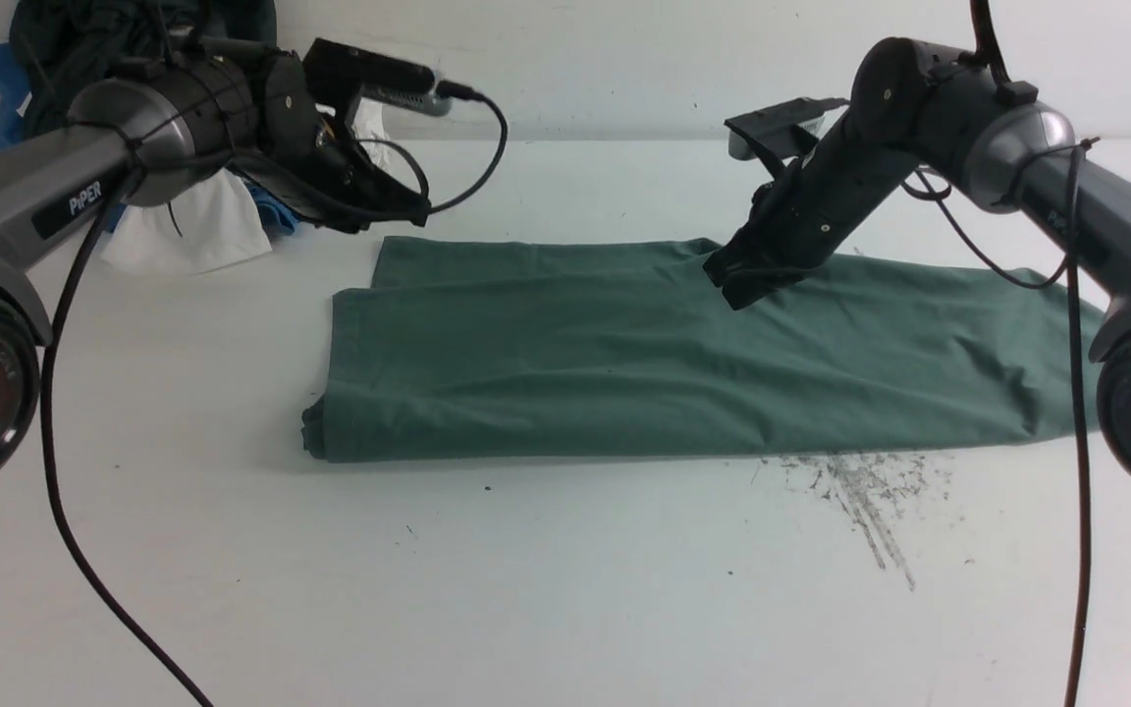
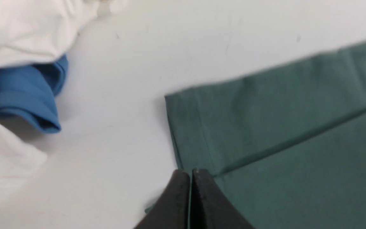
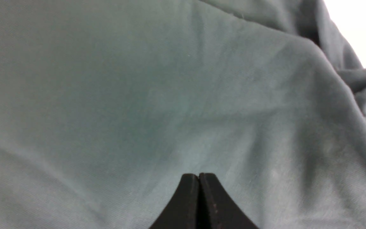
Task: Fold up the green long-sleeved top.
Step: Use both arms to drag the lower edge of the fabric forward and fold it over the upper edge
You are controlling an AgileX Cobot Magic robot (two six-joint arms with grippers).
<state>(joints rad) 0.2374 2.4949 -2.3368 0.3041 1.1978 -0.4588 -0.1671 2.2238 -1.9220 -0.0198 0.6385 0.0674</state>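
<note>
Currently the green long-sleeved fabric top (image 1: 683,363) is laid mid-table, long axis parallel to the near edge. Left gripper (image 1: 416,212), closed and empty, is held by its far-left corner; right gripper (image 1: 737,291), likewise closed, is held over its far edge.

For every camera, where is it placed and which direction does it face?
Front view: centred on the robot's side, facing forward over the table at the green top; left end effector and right end effector show.
Left wrist view: on the left wrist, facing the top's corner, white cloth and blue cloth; shut fingertips show.
Right wrist view: on the right wrist, close over the top's fabric; shut fingertips show.
Shared: every view shows the green top.
</note>
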